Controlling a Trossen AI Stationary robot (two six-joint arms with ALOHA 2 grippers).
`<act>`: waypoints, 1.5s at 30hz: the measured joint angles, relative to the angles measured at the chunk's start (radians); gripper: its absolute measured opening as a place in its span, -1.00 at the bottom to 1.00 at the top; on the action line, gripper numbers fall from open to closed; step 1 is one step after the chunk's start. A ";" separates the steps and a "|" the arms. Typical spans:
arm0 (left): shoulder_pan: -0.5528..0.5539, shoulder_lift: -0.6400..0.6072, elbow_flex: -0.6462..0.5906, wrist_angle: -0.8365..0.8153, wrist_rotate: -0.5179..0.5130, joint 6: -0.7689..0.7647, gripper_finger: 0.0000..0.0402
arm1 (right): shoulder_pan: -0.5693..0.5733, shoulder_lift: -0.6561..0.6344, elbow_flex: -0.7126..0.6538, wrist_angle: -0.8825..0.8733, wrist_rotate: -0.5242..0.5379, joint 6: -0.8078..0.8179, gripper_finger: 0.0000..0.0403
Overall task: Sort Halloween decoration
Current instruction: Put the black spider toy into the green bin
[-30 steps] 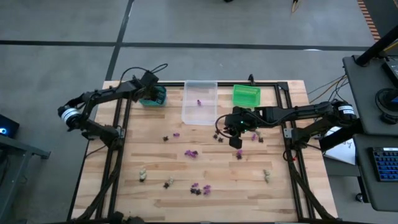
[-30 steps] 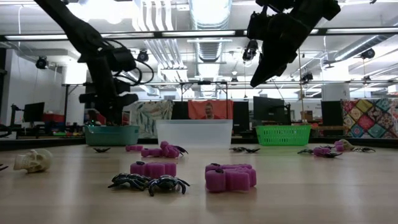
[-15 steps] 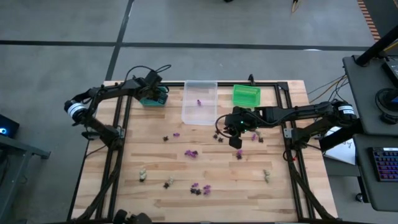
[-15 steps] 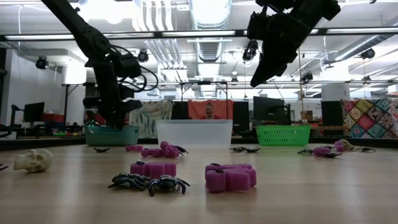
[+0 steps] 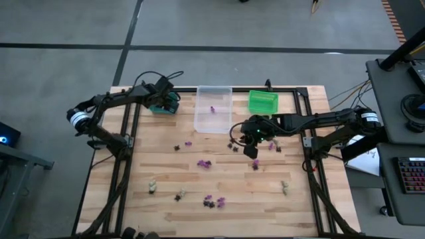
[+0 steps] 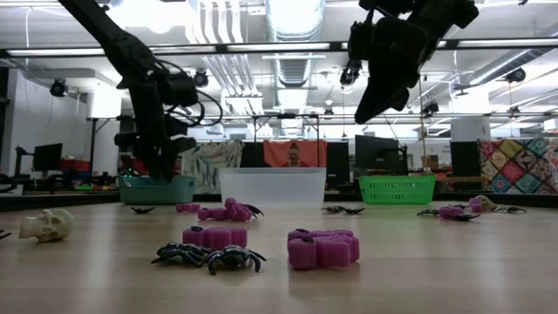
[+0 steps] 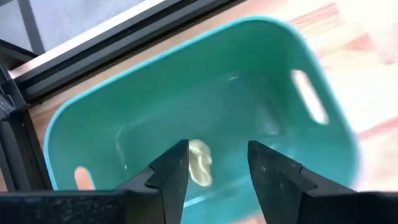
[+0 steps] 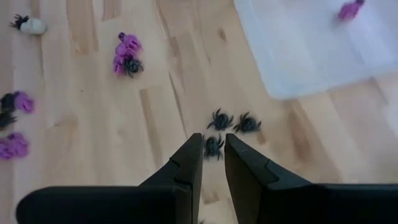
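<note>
High view shows the clear bin [image 5: 213, 109] at the table's far edge, with the teal bin [image 5: 164, 103] to its left and the green bin [image 5: 263, 101] to its right. The left gripper [image 5: 161, 99] hangs over the teal bin. In its wrist view the fingers [image 7: 172, 172] stand apart with nothing between them, and a beige trinket [image 7: 199, 163] lies on the teal floor below, so one piece looks just delivered.

The right gripper [image 5: 252, 147] hovers above the table, nearer the camera than the clear bin and to its right. Its fingers [image 8: 187, 168] are nearly together and look empty, pointed down at a black spider [image 8: 213, 147] that sits beside two more spiders [image 8: 234, 122] on the wood.

Sorting looks barely begun. One purple piece [image 5: 213, 109] lies in the clear bin, one beige piece in the teal bin, and nothing can be made out in the green bin from above. Most trinkets are left on the table on the near side of the clear bin: purple ones [image 5: 204, 162] toward the middle, a skull [image 6: 48, 225] and other beige pieces lower left and right, and black spiders in several spots. A likely next pick is the spider under the right gripper.
</note>
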 joint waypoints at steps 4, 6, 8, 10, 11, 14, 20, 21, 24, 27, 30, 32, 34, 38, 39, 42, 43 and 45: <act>-0.071 -0.090 -0.001 -0.017 -0.023 -0.027 -0.26 | 0.006 0.000 0.000 -0.031 -0.072 0.104 -0.72; -0.123 -0.147 -0.002 -0.016 -0.040 -0.045 -0.26 | 0.011 0.000 0.000 -0.036 -0.097 0.174 -0.72; -0.185 -0.209 -0.006 -0.013 -0.055 -0.062 -0.26 | 0.024 0.000 0.000 -0.036 -0.098 0.240 -0.72; -0.257 -0.262 -0.009 -0.003 -0.075 -0.069 -0.26 | 0.039 0.000 0.000 -0.037 -0.099 0.284 -0.72; -0.297 -0.286 -0.009 -0.002 -0.094 -0.073 -0.26 | 0.047 0.000 0.000 -0.039 -0.100 0.308 -0.72; -0.414 -0.355 -0.010 0.003 -0.159 -0.083 -0.26 | 0.064 0.000 0.000 -0.065 -0.101 0.384 -0.72; -0.664 -0.427 -0.011 0.061 -0.239 -0.086 -0.26 | 0.096 0.002 0.000 -0.211 -0.089 0.468 -0.72; -0.709 -0.430 -0.011 0.081 -0.253 -0.079 -0.26 | 0.098 0.002 0.000 -0.237 -0.089 0.480 -0.72; -0.828 -0.428 -0.011 0.151 -0.277 -0.017 -0.26 | 0.098 0.007 0.000 -0.318 -0.056 0.544 -0.72; -0.929 -0.411 -0.011 0.212 -0.286 0.035 -0.26 | 0.096 0.008 0.000 -0.436 -0.004 0.623 -0.72; -1.000 -0.389 -0.012 0.251 -0.316 0.057 -0.26 | 0.097 0.008 0.000 -0.549 0.047 0.702 -0.72; -1.028 -0.374 -0.012 0.257 -0.353 0.059 -0.26 | 0.096 0.008 0.000 -0.595 0.064 0.728 -0.72; -1.042 -0.359 -0.012 0.256 -0.381 0.059 -0.26 | 0.096 0.008 0.000 -0.605 0.076 0.726 -0.72; -1.042 -0.332 -0.012 0.256 -0.393 0.059 -0.26 | 0.096 0.008 0.000 -0.603 0.085 0.701 -0.72; -1.042 -0.326 -0.012 0.256 -0.393 0.064 -0.26 | 0.096 0.008 0.000 -0.604 0.092 0.699 -0.72; -1.042 -0.309 -0.012 0.257 -0.399 0.082 -0.26 | 0.096 0.008 -0.002 -0.618 0.111 0.685 -0.72; -1.042 -0.304 -0.012 0.258 -0.413 0.089 -0.26 | 0.096 0.008 -0.002 -0.623 0.123 0.683 -0.72; -1.041 -0.298 -0.012 0.261 -0.439 0.093 -0.26 | 0.089 0.008 -0.007 -0.625 0.141 0.687 -0.72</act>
